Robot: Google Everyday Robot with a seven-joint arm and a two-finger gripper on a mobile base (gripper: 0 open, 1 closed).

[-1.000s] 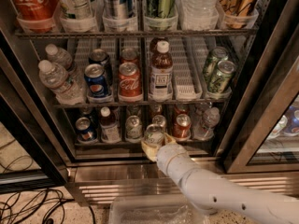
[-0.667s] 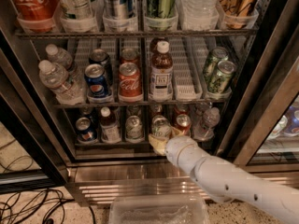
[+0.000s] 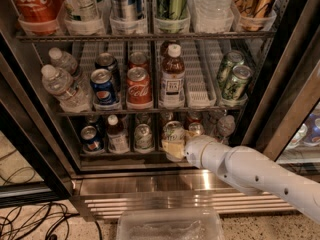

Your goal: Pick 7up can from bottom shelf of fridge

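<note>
Blue Pepsi can [image 3: 103,85] and red Coca-Cola can [image 3: 138,86] side by side at the middle rack's [image 3: 200,106] front edge, white-capped dark bottle [image 3: 172,79] just right of them, water bottles [image 3: 60,86] at its left end, green cans [image 3: 236,82] at its right end

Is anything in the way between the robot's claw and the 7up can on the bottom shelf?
Nothing visible does. The gripper holds the 7up can at the front of the bottom shelf. The silver can and the orange-red can stand to either side.
</note>
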